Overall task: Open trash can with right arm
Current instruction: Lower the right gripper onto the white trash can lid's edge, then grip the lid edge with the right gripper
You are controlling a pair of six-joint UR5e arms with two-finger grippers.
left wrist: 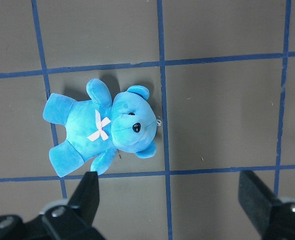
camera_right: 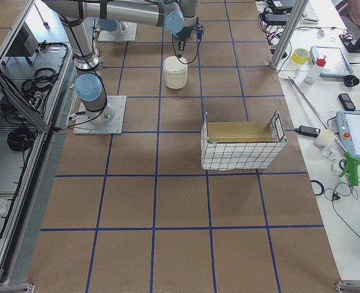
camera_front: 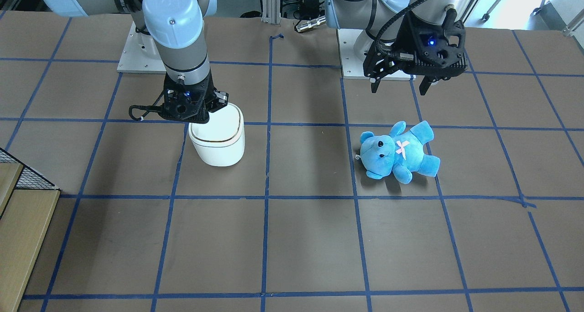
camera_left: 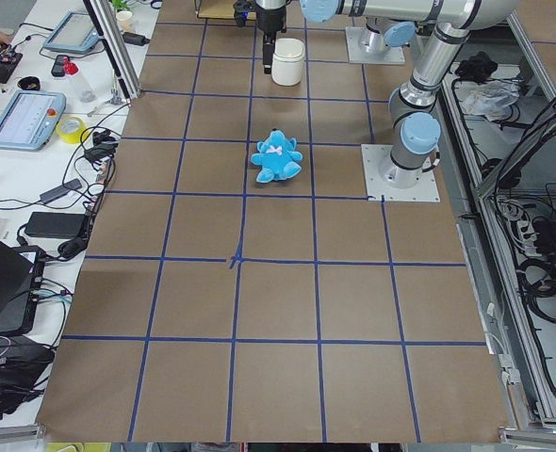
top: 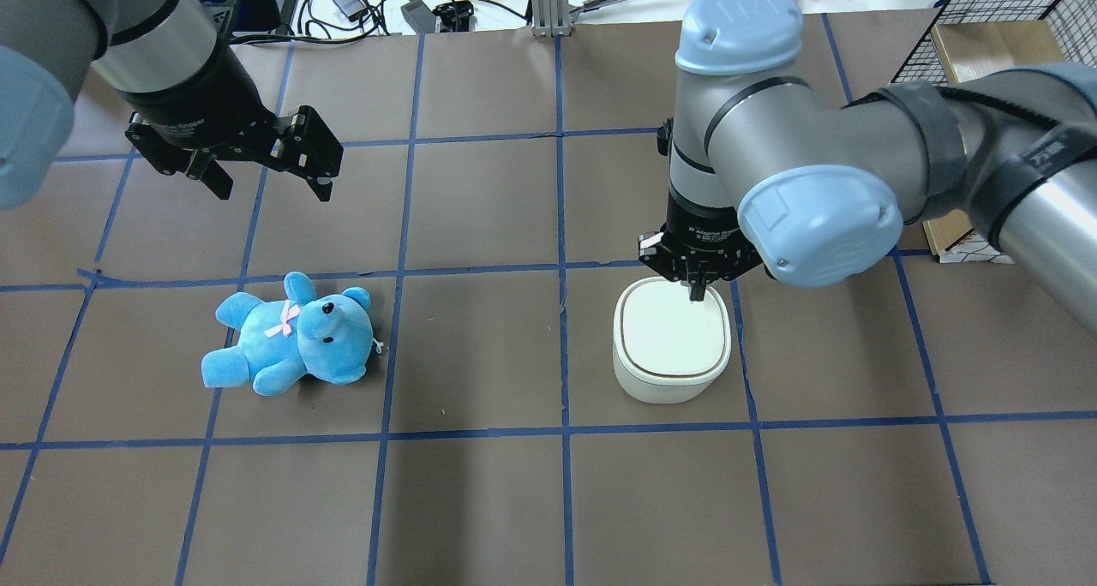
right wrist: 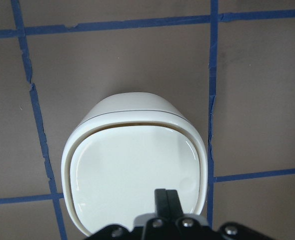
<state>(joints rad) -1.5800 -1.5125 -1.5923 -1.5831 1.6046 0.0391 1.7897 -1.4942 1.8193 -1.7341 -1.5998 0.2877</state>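
Overhanging trash can (top: 671,343) edge: right tool (top: 698,292).

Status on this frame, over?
Right gripper shut, poised over trash can. Lid down, nothing on it. Left gripper open, raised near teddy.

Overhead and front cameras face each other above the table (top: 480,500), both showing the trash can (top: 671,346); wrist cameras look straight down, close.

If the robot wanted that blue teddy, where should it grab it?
The teddy lies flat on its back, limbs splayed. Its torso is the plumpest part, so pinch it across the sides, coming straight down from above. The open left gripper looks wide enough.
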